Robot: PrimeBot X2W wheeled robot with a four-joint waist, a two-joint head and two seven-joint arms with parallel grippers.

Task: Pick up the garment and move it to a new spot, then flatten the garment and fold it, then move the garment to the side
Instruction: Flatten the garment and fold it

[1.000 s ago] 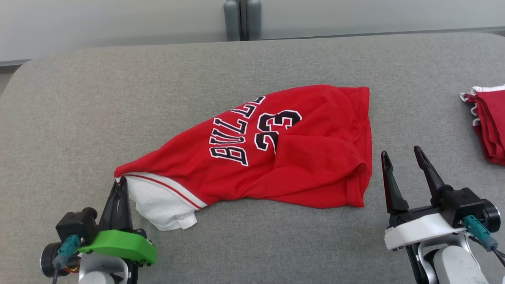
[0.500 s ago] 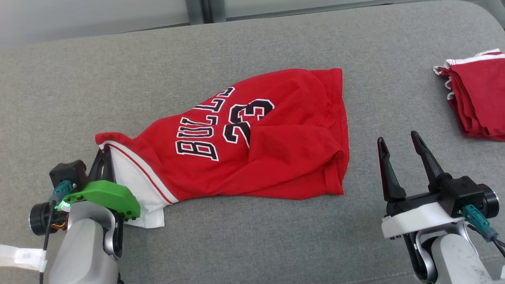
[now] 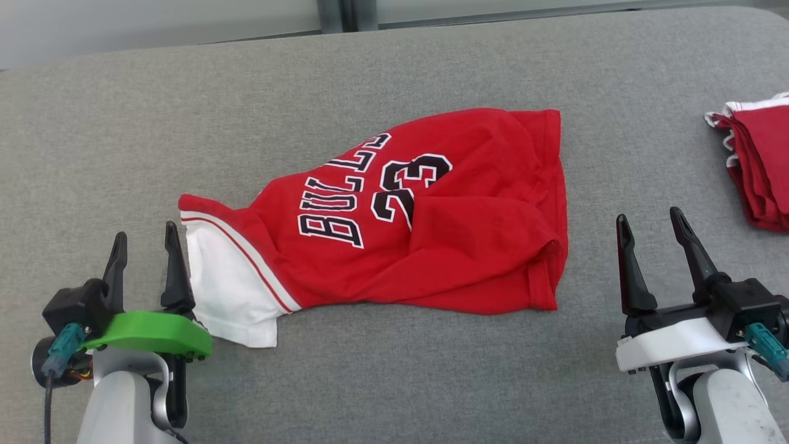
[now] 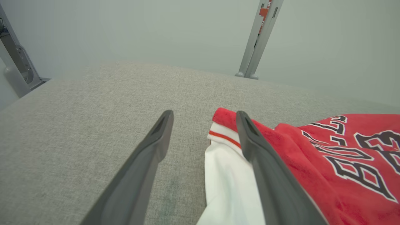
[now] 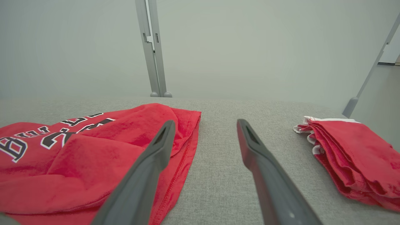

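A red jersey [image 3: 431, 234] with black "BULLS 23" lettering and a white sleeve lies crumpled in the middle of the grey table [image 3: 123, 135]. My left gripper [image 3: 145, 234] stands open just left of the white sleeve edge [image 4: 225, 175], holding nothing; in the left wrist view my left gripper [image 4: 203, 114] has its right finger over the sleeve's red-and-white trim. My right gripper [image 3: 647, 219] is open and empty, a little to the right of the jersey's hem [image 5: 184, 156]; in the right wrist view my right gripper [image 5: 204, 123] hangs over bare table.
A folded stack of red garments with white trim [image 3: 758, 166] lies at the table's right edge, seen also as the folded stack [image 5: 353, 153]. Grey upright posts [image 5: 153, 47] stand behind the table's far edge. Bare table lies at the left and front.
My left gripper has let go of the jersey's sleeve corner and opened, drawing back to its left. The jersey now lies loose. The head camera shifted; the right gripper keeps its open pose.
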